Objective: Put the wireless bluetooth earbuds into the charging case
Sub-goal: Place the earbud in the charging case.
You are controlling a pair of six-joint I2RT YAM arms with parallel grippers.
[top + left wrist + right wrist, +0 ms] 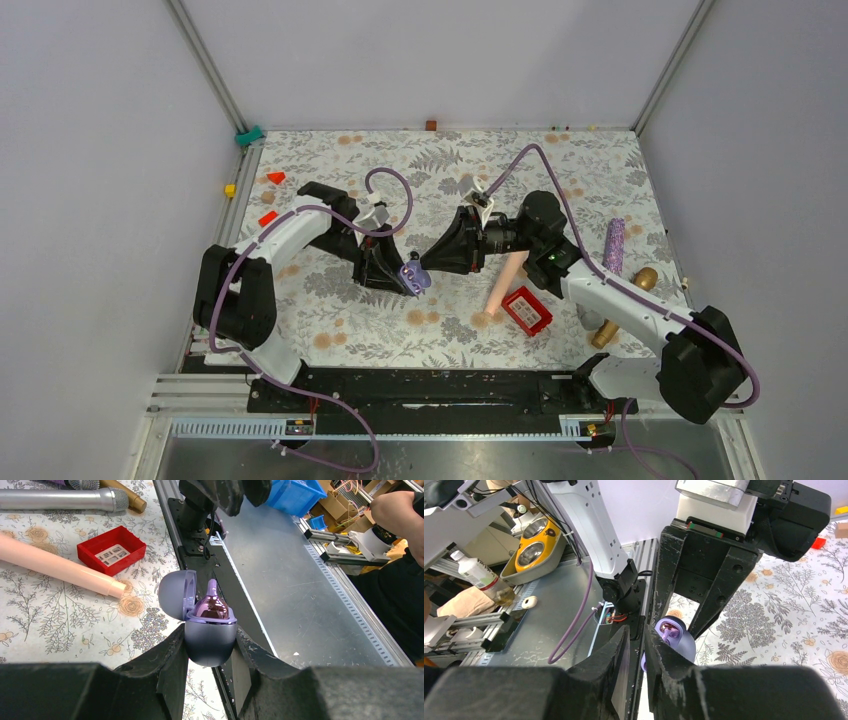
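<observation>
Lavender charging case, floral table, red tray

I see the floral tabletop carrying a pink cylinder that lies right of centre, its near end just beside a red tray with a printed card inside. Further right is a glittery purple cylinder. Nearer than that, a brass-coloured stick lies beside a silver microphone-shaped object. Along the left edge I count a red wedge, a red block and a yellow cube. A teal piece lies in the far left corner, and a brown cube rests at the far edge.
</observation>
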